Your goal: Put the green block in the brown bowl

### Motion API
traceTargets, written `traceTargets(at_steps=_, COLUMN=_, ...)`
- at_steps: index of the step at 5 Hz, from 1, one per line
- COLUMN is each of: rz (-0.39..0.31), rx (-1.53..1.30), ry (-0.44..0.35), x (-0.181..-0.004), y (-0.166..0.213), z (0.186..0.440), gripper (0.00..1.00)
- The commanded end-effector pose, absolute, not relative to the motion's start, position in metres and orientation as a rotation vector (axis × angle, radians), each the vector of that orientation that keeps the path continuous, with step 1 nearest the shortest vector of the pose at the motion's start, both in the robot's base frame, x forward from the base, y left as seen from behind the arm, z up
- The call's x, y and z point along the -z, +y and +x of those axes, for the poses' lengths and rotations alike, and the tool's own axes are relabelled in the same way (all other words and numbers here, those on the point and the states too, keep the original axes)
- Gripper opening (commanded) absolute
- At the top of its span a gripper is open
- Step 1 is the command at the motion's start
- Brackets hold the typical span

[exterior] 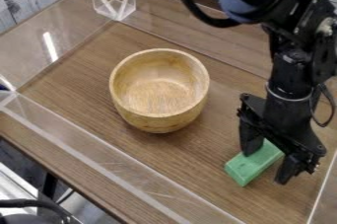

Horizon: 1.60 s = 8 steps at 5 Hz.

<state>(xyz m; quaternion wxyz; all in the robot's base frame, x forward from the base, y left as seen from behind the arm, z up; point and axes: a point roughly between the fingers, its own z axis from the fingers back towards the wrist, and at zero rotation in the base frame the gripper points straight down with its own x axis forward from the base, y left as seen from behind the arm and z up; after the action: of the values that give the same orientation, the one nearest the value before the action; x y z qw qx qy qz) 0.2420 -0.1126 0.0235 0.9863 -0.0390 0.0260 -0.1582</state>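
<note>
The green block (247, 167) lies on the wooden table at the lower right, its far end between the fingers of my gripper (267, 161). The gripper points straight down over the block with its black jaws open, one finger (246, 135) on the block's left side and the other on its right; I cannot tell whether they touch it. The brown bowl (160, 90) stands empty at the middle of the table, well to the left of the gripper.
Low clear acrylic walls (79, 134) run round the table top, with a clear triangular bracket (116, 2) at the back left corner. The dark arm (293, 31) rises from the gripper toward the upper right.
</note>
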Motion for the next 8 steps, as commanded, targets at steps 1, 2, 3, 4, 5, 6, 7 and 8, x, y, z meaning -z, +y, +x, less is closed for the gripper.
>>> traceTargets(at_steps=1, rz=-0.060, rx=0.322, ry=0.154, x=0.014, y=-0.098, z=0.231, gripper=1.00)
traceTargets(at_steps=2, rz=-0.061, rx=0.325, ry=0.173, x=0.017, y=-0.096, z=0.228, gripper=1.00)
traceTargets(at_steps=3, rz=-0.062, rx=0.327, ry=0.191, x=0.019, y=-0.094, z=0.226, gripper=1.00)
traceTargets(at_steps=4, rz=-0.063, rx=0.330, ry=0.210, x=0.021, y=-0.092, z=0.224, gripper=1.00)
traceTargets(at_steps=5, rz=-0.064, rx=0.332, ry=0.229, x=0.023, y=-0.091, z=0.221, gripper=1.00)
traceTargets(at_steps=6, rz=-0.064, rx=0.325, ry=0.240, x=0.024, y=-0.089, z=0.222, gripper=0.00)
traceTargets(at_steps=7, rz=-0.064, rx=0.321, ry=0.241, x=0.025, y=-0.089, z=0.223, gripper=0.00)
traceTargets(at_steps=8, rz=-0.066, rx=0.320, ry=0.224, x=0.013, y=-0.086, z=0.223, gripper=0.00)
